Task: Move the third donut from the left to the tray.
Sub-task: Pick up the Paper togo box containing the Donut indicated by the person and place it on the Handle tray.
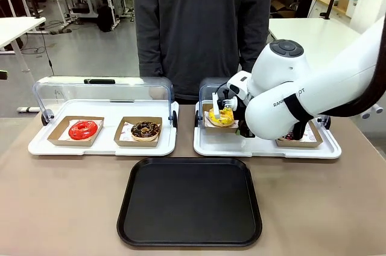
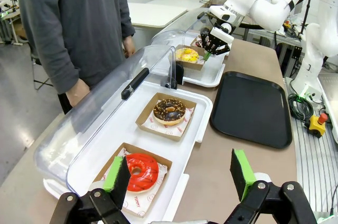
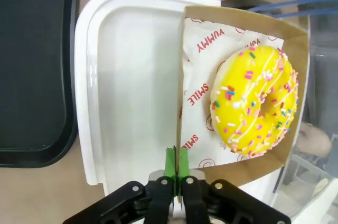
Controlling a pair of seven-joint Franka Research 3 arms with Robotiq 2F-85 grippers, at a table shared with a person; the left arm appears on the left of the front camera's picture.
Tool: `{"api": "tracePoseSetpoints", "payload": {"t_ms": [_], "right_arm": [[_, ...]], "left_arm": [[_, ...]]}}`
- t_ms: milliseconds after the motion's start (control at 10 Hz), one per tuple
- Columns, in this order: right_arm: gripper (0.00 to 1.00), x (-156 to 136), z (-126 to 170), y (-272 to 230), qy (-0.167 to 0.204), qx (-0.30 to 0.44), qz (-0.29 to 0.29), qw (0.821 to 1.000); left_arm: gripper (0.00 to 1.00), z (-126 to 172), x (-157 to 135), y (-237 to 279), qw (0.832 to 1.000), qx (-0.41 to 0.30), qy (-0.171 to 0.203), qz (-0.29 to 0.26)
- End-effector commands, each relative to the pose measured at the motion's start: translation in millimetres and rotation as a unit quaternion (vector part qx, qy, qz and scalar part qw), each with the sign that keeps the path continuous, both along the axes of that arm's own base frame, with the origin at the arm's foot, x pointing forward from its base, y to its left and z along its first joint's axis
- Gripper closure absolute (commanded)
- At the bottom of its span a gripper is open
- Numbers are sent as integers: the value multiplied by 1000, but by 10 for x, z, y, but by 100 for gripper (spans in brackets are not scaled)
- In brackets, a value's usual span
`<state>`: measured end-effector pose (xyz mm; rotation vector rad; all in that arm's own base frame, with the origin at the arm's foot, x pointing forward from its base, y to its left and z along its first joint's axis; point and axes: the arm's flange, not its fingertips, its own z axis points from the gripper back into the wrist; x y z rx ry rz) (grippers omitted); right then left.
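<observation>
While left jaws gape, right jaws pinch the third donut's (image 3: 254, 102) holder (image 3: 237, 17), liner (image 3: 200, 92) reading YUMMY, SMILE.

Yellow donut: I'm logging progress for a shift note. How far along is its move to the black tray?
Done: the right pincer is shut on the edge of the cardboard holder. In hand: that grip, with the yellow sprinkled donut in the holder, over the white tray. Left: lifting it out, carrying it over and setting it on the black tray.
</observation>
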<state>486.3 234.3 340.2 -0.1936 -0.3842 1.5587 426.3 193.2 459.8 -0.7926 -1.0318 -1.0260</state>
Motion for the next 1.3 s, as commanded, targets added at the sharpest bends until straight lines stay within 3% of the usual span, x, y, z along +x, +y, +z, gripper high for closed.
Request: {"api": "tracePoseSetpoints", "payload": {"t_ms": [0,200,500,700,1200], "right_arm": [[98,-203,101,100,-17,-3,-29,999],[98,-413,246,178,-14,-18,-55,998],[98,-898,451,251,-26,-28,-84,996],[98,-1284,543,315,-13,-27,-105,994],[98,-2139,508,437,12,-10,-68,998]], "left_arm": [[0,15,-7,-11,1000,-3,-3,-1],[0,15,-7,-11,1000,-3,-3,-1],[0,15,-7,-11,1000,-3,-3,-1],[0,15,-7,-11,1000,-3,-3,-1],[0,15,-7,-11,1000,-3,-3,-1]]}}
